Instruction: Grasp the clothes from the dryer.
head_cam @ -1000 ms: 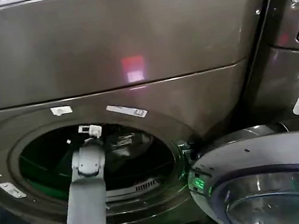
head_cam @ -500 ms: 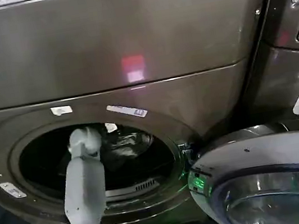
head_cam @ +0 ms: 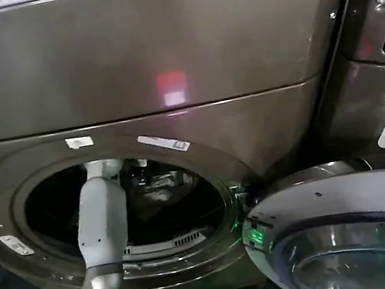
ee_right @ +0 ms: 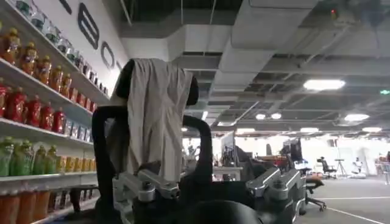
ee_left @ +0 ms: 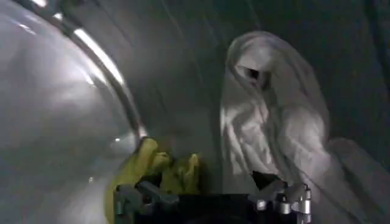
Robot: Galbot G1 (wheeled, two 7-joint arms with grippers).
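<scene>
Reach into the dryer [head_cam: 165, 61] is the step in hand: the left arm [head_cam: 101, 217] passes through the round drum mouth [head_cam: 124, 199], with its wrist just under the mouth's upper rim. Compared with a second ago the forearm has kept about the same slight lean and pushed deeper past the rim, so the left claw [ee_left: 213, 198] now sits inside the drum. The open round door [head_cam: 345, 230] hangs to the right of the mouth.

From the wrist camera, the left claw's fingers [ee_left: 137, 195] stand spread apart with nothing between them. The clothes lie against the drum wall straight ahead: a yellow-green cloth [ee_left: 161, 173] bunched low, touching or just beyond one finger, and a white-grey cloth [ee_left: 268, 122] draped taller beside it, close to the other finger. The two pieces sit beside each other; whether they overlap I cannot tell.

So the approach looks nearly done and the grasp has not begun. My judgement is that a short further advance, then closing, should catch the yellow-green cloth, or both.

The right claw [ee_right: 210, 192] waits well away from the dryer, facing an open room with shelves of bottles [ee_right: 36, 109]. Its fingers are apart and empty, with a cloth-draped chair [ee_right: 152, 122] beyond them.
</scene>
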